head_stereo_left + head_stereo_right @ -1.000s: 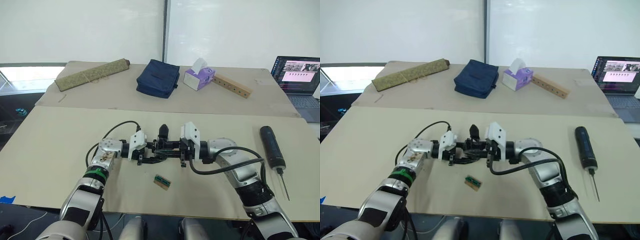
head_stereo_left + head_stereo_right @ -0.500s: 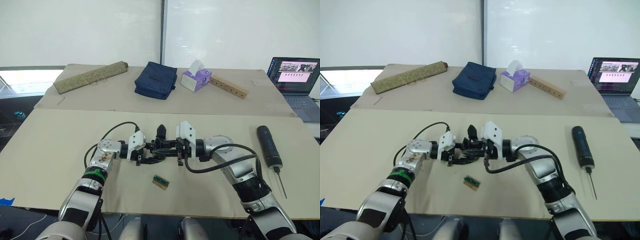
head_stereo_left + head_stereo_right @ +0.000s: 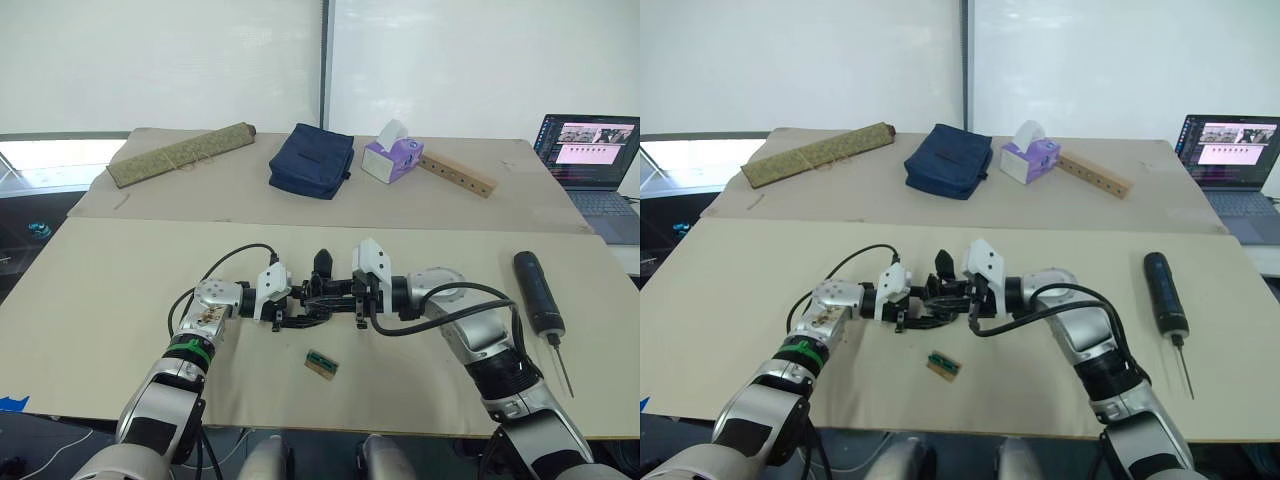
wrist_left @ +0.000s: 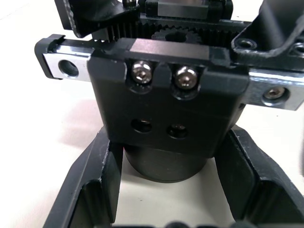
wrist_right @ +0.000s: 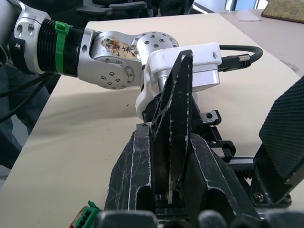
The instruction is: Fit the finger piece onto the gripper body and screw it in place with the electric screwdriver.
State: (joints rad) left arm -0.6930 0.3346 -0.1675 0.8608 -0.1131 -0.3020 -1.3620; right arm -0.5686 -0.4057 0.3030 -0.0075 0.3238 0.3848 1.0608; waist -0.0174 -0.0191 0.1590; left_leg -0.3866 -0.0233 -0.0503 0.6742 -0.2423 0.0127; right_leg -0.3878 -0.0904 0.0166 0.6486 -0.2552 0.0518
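Holding the gripper body (image 3: pixel 318 298) between us at the middle of the near table (image 3: pixel 100 290), our two arms meet wrist to wrist just above the tabletop. Our left end effector (image 4: pixel 166 190) has its fingers (image 4: pixel 92 185) spread to either side of the body's round base, and in the left wrist view we cannot tell whether they press it. Our right end effector (image 5: pixel 175 156) is pinching the finger piece (image 5: pixel 172 137), which stands upright between its pads right against the gripper body; in the head views the pointed tip (image 3: pixel 323 262) rising above the assembly is the body's other finger. Just in front of the joined arms, closer to us, a small green-topped tan block (image 3: pixel 322 364) lies flat on the table, apart from both arms. Well off to our right the electric screwdriver (image 3: pixel 537 292) lies on the table with its thin bit pointing toward us, nothing between it and our right arm but bare tabletop. On the farther table sit a rolled mat (image 3: pixel 180 153), a dark blue bag (image 3: pixel 314 159), a purple tissue box (image 3: pixel 391 156) and a wooden bar with holes (image 3: pixel 458 174); a laptop (image 3: pixel 590 160) stands open at the far right.
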